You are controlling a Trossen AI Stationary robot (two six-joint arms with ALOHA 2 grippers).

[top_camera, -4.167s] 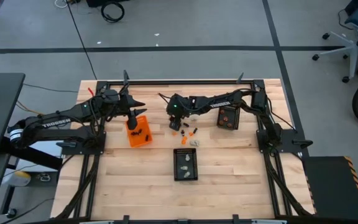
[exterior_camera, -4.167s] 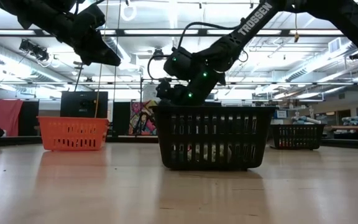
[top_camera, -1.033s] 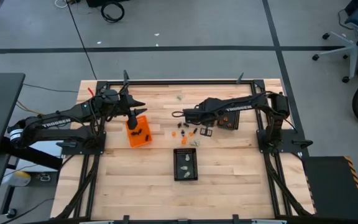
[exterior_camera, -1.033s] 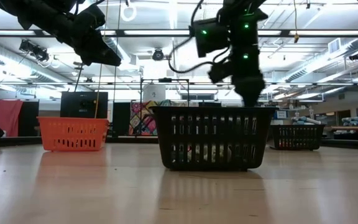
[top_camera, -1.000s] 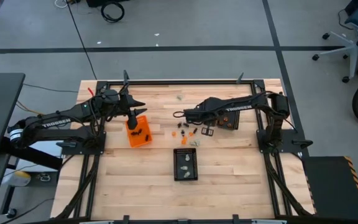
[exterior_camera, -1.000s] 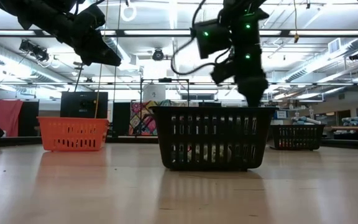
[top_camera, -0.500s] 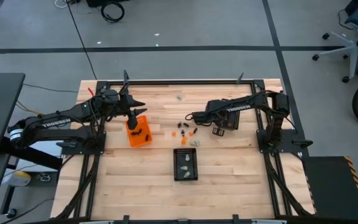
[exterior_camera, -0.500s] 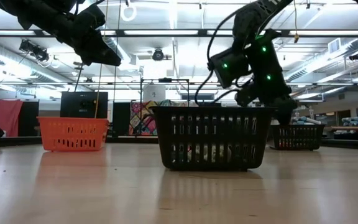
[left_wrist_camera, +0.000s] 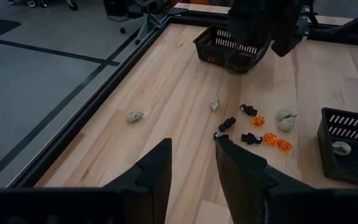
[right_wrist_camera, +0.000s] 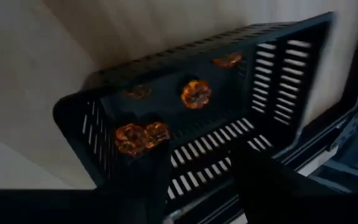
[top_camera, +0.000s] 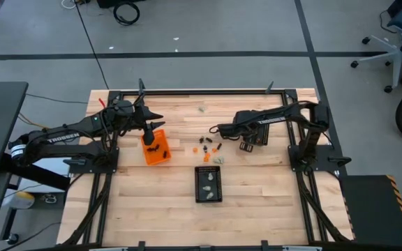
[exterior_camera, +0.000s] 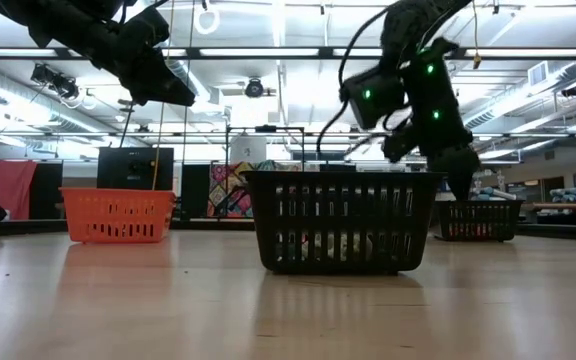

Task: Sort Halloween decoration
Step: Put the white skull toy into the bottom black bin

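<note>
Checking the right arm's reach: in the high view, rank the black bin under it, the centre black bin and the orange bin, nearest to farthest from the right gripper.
1. Black bin, directly under the right gripper.
2. Centre black bin, toward the near edge.
3. Orange bin, far left, under the left gripper.

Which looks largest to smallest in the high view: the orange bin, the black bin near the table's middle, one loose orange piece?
1-2. Orange bin and middle black bin: look about alike, so unranked.
3. Loose orange piece, far smaller.
</note>
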